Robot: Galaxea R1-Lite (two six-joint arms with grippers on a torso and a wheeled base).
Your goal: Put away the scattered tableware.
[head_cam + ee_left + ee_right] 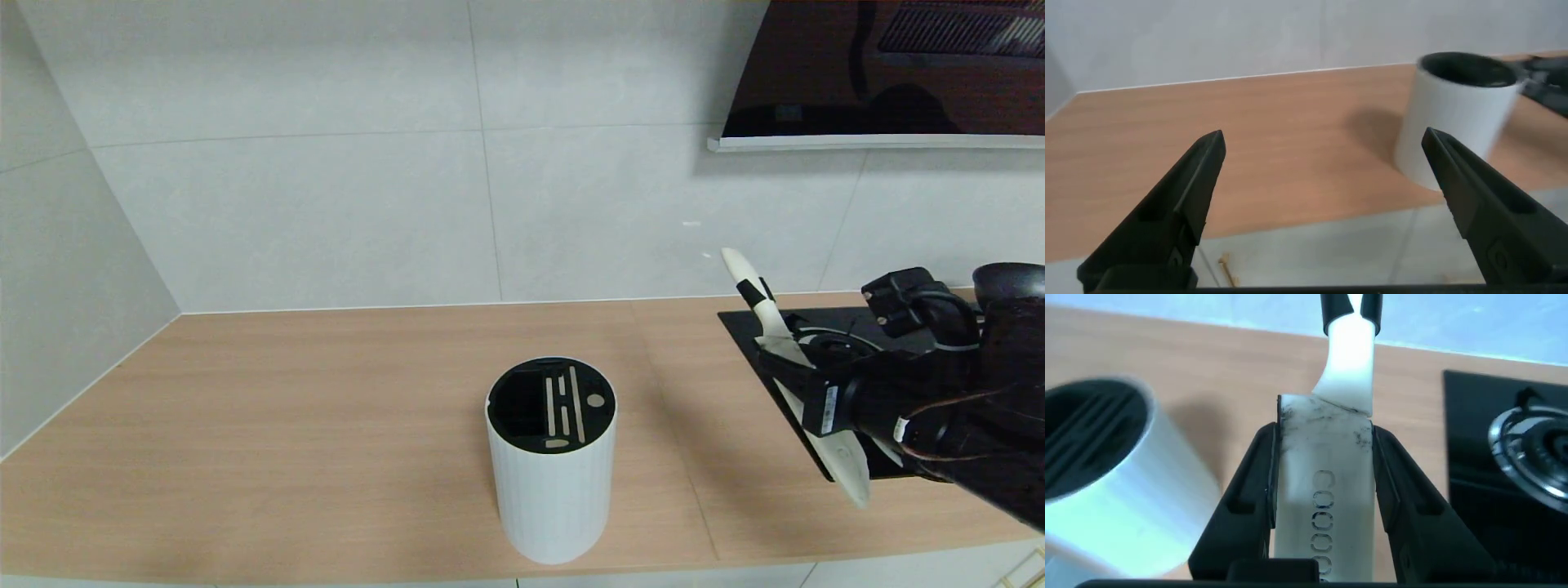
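A white cylindrical utensil holder [553,461] with a black slotted top stands upright near the counter's front edge. To its right, above the stove's corner, my right gripper [796,367] is shut on a cream-white knife [766,309] with a black band on its handle. The handle points up and away toward the wall; the blade end [849,469] hangs below the gripper. In the right wrist view the knife [1327,474] sits between the two black fingers [1249,490], with the holder [1106,469] off to one side. My left gripper [1323,204] is open, level with the counter's front edge, facing the bare counter left of the holder.
A black cooktop [771,347] with a burner [1535,453] lies on the right of the wooden counter [326,425]. A dark range hood [882,73] hangs on the tiled wall above it. The counter left of the holder is bare wood.
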